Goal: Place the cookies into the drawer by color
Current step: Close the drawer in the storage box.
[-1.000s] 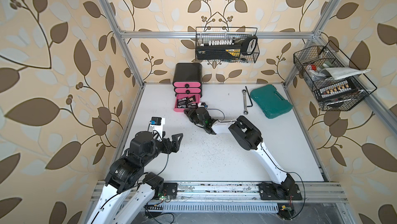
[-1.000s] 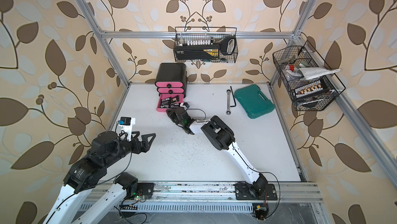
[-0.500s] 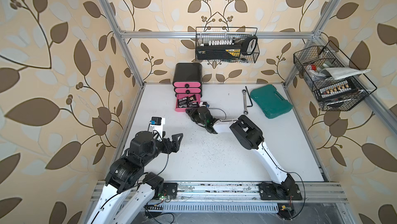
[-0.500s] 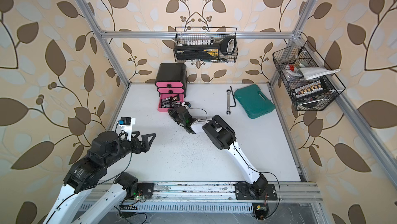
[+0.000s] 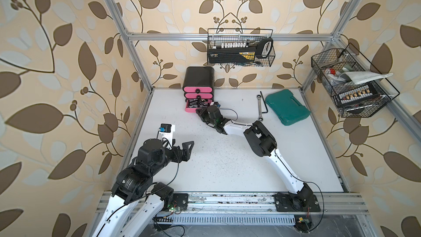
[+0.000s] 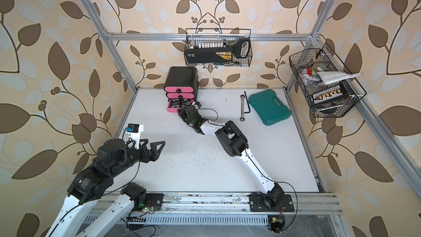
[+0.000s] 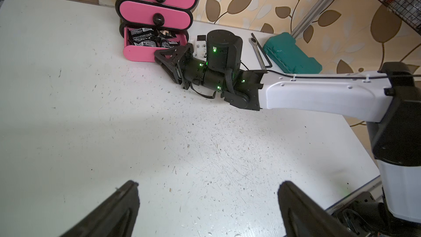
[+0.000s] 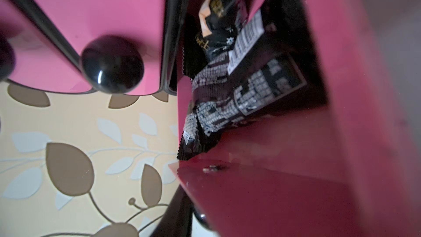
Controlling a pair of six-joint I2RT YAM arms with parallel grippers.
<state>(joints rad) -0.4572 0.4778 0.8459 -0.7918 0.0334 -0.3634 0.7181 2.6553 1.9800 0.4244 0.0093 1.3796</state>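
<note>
The drawer cabinet [image 5: 200, 77] is black with three pink fronts and stands at the back of the table. Its bottom drawer [image 7: 136, 53] is pulled partly out. Several black cookies [image 7: 145, 36] lie inside it, and the right wrist view shows them close up [image 8: 246, 92]. My right gripper [image 5: 200, 111] is at the middle of that drawer front, shut on its round black knob [image 8: 201, 221], which is mostly hidden. My left gripper [image 5: 190, 151] hovers wide open over bare table at the front left, holding nothing [image 7: 208, 184]. I see no cookies on the table.
A teal tool case [image 5: 286, 106] lies at the back right, with a wrench [image 5: 259, 107] and a hex key [image 5: 264, 103] beside it. Wire baskets hang on the back wall [image 5: 240, 49] and on the right wall [image 5: 350, 83].
My right gripper has moved toward the cabinet, and the bottom drawer has slid a little way in. The left arm has not moved.
</note>
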